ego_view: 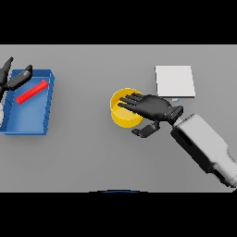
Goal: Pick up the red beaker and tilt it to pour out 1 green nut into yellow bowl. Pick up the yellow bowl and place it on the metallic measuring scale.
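The yellow bowl [121, 114] stands at the table's middle. My right hand [155, 107] hovers over its right side, open, with straight fingers [129, 102] reaching across the bowl's opening and the thumb [146, 130] spread out below the rim, apart from the wall. The red beaker [31, 91] lies on its side inside a blue tray [28, 125] at the far left. My left hand [15, 78] is open over the tray's upper left corner, just up-left of the beaker and not holding it. The metallic scale [174, 81], a pale square plate, sits up-right of the bowl. No green nut is visible.
The blue tray has raised walls around the beaker. My right forearm [203, 143] crosses the lower right of the table. The scale lies close behind the right wrist.
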Motion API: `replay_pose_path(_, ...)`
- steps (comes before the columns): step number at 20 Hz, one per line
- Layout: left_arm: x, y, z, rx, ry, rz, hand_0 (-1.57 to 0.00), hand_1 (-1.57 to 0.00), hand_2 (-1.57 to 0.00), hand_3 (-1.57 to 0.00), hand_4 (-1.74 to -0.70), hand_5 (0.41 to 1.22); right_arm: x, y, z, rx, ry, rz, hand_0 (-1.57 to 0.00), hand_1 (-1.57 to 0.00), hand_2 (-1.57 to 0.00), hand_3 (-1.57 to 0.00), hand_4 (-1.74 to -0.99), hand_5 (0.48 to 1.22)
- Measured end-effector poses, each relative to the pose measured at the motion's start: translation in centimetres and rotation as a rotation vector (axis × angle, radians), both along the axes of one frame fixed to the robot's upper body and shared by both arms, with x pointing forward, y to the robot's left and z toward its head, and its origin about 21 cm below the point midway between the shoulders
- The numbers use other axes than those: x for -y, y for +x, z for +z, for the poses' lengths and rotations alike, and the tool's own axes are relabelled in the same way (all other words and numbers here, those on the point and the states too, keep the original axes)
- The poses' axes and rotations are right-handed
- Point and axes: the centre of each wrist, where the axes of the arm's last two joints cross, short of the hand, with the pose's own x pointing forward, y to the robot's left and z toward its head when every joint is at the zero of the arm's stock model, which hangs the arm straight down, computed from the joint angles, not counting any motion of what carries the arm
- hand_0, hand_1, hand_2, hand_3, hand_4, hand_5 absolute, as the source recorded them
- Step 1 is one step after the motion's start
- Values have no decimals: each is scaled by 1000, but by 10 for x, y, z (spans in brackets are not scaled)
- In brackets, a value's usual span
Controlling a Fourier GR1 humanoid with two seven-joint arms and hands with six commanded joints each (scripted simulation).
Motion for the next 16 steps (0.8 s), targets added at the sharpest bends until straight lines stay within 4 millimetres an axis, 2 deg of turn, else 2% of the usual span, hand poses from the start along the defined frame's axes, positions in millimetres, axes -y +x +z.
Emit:
replay_pose_path(2,2,1,0,5,7,-1,1,1,1,1,-806,700,-11,4,-2,-15,-49,7,1,1,1,1,-1162,667)
replay_pose_path(9,-6,-1,2,4,12,-17,1,1,1,1,-797,704,-24,18,-16,-57,-183,35,1,1,1,-8,-1186,684)
replay_pose_path(11,-5,1,5,-5,24,-9,1,1,1,1,-789,711,-25,21,-19,-57,-204,27,1,1,1,-22,-1195,708)
replay_pose_path(13,-4,2,5,-10,23,-8,1,1,1,1,-789,714,-25,21,-19,-71,-202,23,1,-15,-37,-77,-1234,770)
replay_pose_path(14,-4,3,6,-12,25,-4,1,1,1,1,-791,712,-27,22,-16,-70,-206,16,-48,-60,-88,-130,-1261,809)
replay_pose_path(15,-5,2,3,-10,19,-7,1,1,1,1,-791,711,-30,21,-16,-70,-206,19,-193,-183,-189,-215,-1309,891)
replay_pose_path(16,-3,3,3,-10,24,-11,1,1,1,1,-789,710,-30,20,-18,-72,-199,27,-455,-407,-349,-322,-1363,957)
